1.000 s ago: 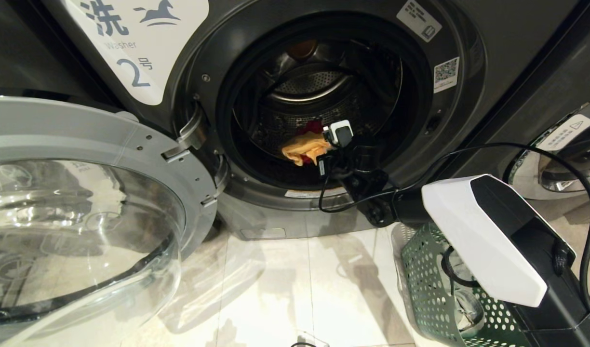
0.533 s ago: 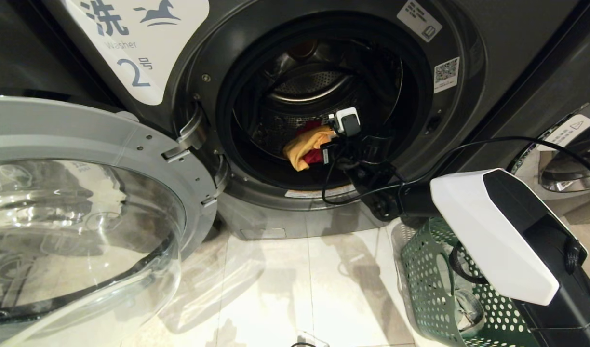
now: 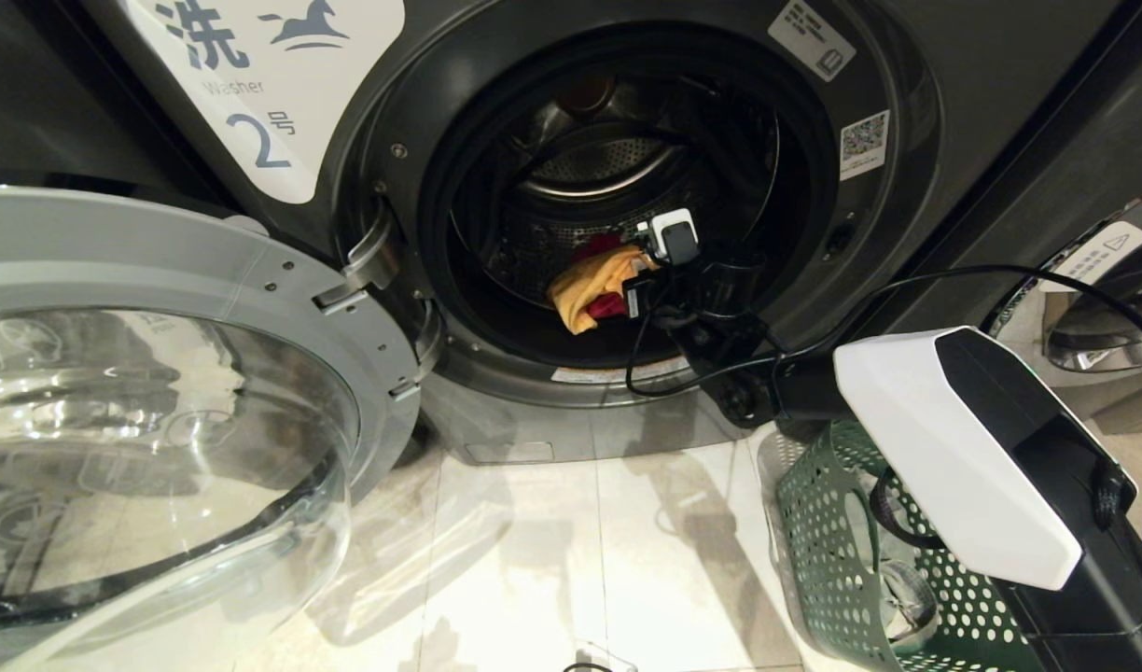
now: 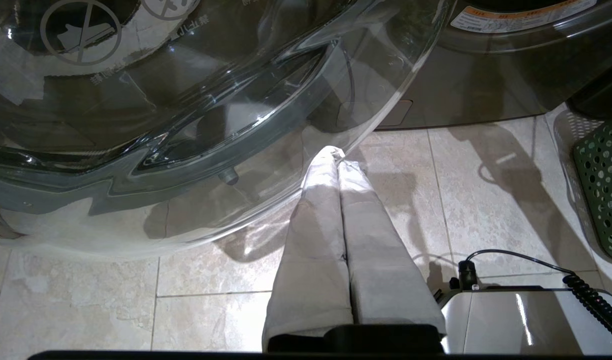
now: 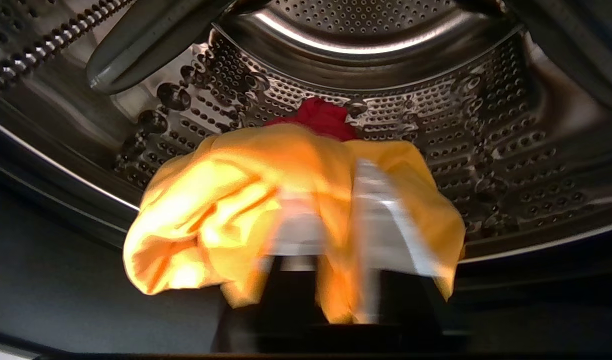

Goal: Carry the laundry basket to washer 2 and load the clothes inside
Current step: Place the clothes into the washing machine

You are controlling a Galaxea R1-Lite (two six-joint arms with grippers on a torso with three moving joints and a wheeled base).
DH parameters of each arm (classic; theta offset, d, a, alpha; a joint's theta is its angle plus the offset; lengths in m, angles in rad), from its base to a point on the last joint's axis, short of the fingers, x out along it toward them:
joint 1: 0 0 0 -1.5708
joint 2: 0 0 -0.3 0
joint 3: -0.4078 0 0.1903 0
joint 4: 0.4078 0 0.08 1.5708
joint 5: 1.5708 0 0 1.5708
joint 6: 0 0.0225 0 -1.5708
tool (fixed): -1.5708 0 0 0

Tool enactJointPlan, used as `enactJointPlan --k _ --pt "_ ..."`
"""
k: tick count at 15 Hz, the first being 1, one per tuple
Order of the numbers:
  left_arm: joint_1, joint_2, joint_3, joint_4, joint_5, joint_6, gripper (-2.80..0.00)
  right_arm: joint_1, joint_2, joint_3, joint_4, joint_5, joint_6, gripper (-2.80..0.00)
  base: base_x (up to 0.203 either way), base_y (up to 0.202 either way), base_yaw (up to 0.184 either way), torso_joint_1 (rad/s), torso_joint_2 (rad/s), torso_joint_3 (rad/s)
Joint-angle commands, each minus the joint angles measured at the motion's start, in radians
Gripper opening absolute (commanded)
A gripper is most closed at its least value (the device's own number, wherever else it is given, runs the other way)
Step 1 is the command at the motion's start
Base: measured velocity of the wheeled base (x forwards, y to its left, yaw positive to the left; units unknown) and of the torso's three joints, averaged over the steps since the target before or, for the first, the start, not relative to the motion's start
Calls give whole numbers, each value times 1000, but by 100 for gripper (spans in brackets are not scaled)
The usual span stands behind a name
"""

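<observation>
Two garments are showing in washer 2's (image 3: 496, 392) drum at frame centre: I'm seeing the yellow garment (image 3: 591, 285) over the red garment (image 3: 608, 305). Right gripper (image 5: 331, 220) is draped in yellow cloth, fingers parted. Laundry basket (image 3: 828, 541) is sitting lower right. Left gripper (image 4: 338, 165) is parked, pinched closed.

one washer (image 3: 953, 140), one basket (image 3: 828, 551), two garments (image 3: 590, 285), possibly more hidden
</observation>
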Motion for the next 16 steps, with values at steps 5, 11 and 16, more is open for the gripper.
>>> enactJointPlan --k 5,11,16 --pt "0 0 0 0 0 0 -280 2 20 3 -29 15 -15 0 0 0 0 0 0 0" --pt "0 0 0 0 0 0 -280 14 24 3 -32 37 -10 0 0 0 0 0 0 0" --pt "0 0 0 0 0 0 -280 47 -112 60 17 43 57 0 0 0 0 0 0 0"
